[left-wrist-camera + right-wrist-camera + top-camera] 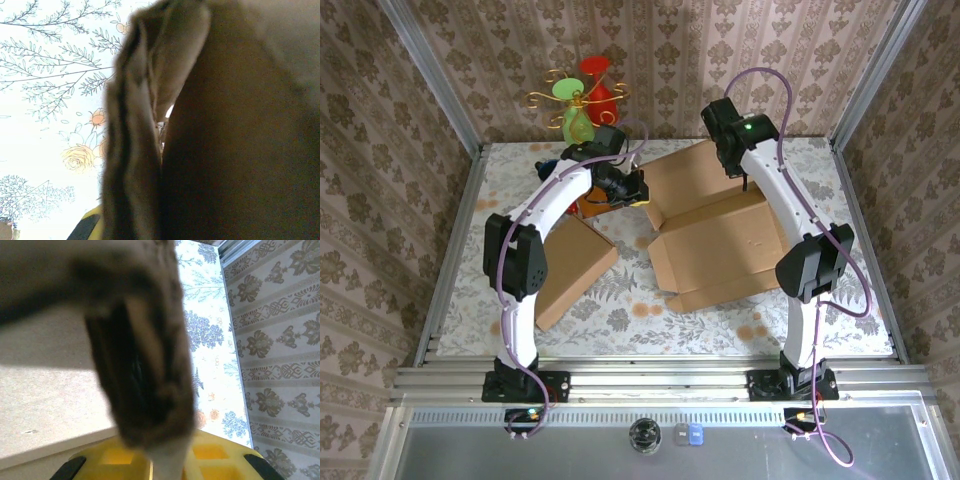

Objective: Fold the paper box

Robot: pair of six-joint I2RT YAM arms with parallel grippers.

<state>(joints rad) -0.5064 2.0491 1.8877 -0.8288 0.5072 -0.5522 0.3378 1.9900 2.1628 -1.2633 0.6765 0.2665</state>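
Observation:
The paper box (720,250) is brown cardboard, lying opened out in the middle of the table with its flaps spread. My left gripper (632,188) is at the box's rear left flap and is shut on its edge. In the left wrist view, blurred cardboard (240,125) runs down between the jaws. My right gripper (745,178) is at the rear right of the box. In the right wrist view, a dark cardboard edge (145,365) goes down between the yellow fingers (115,460), which are close together on it.
A long cardboard panel (570,270) lies at the left under my left arm. A green and red ornament (582,100) stands at the back wall. Metal rails edge the flowered tablecloth (620,320), and patterned walls enclose three sides.

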